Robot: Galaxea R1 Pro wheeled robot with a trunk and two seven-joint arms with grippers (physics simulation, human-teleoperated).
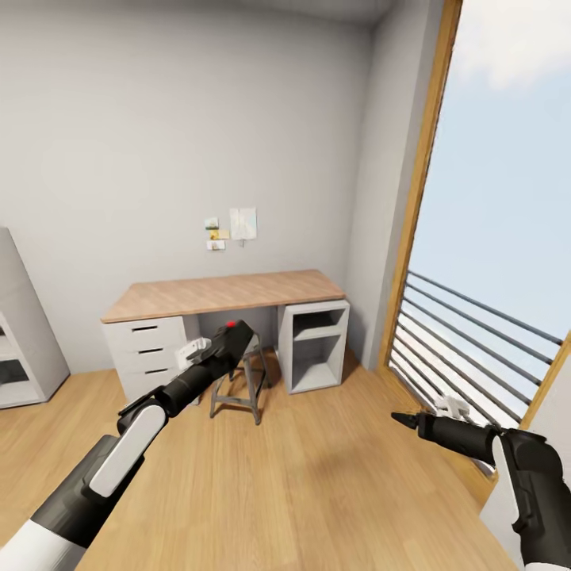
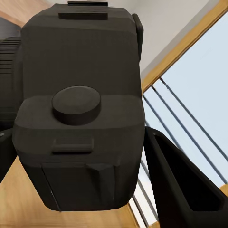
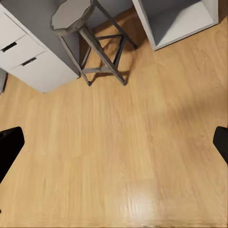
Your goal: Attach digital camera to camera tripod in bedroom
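You are facing the desk (image 1: 222, 293) against the far wall of the bedroom, with a stool (image 1: 242, 381) tucked under its front edge and a tall window (image 1: 492, 238) at your right. No tripod stands in this direction, so driving on risks bumping the stool. Your left gripper (image 1: 212, 349) is clamped on the camera (image 1: 230, 339), held out over the floor; a hard swing could shake it loose. Your right gripper (image 1: 406, 419) hangs empty, fingers apart.
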